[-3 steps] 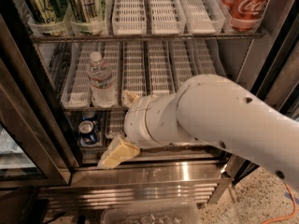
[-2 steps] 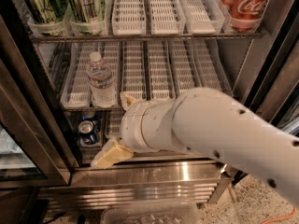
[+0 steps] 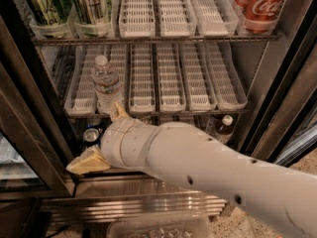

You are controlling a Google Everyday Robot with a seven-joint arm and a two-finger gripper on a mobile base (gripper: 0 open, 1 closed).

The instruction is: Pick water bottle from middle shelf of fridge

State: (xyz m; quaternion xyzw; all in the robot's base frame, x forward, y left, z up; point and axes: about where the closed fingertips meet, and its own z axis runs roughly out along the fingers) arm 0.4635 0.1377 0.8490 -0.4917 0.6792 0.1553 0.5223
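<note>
At the far left is the dark frame of the fridge [image 3: 30, 100], with its door open. On the top rack, two green cans [image 3: 90, 3] stand in the left lanes. Below them, the water bottle [image 3: 106, 83] stands upright near the front of the middle shelf [image 3: 194, 78], in the second white tray from the left. The gripper [image 3: 94, 138] is just below the front edge of that shelf, under the bottle. It is open and holds nothing: one tan finger [image 3: 118, 112] points up just before the bottle's base, and the other reaches down and left. A can [image 3: 91, 134] sits behind it on the lowest rack. The white arm [image 3: 208, 167] runs off to the lower right above the shiny steel base [image 3: 148, 198]. Further right on the lowest rack is a small white-capped bottle [image 3: 225, 126], and red cola cans [image 3: 261, 6] stand at the top right.
</note>
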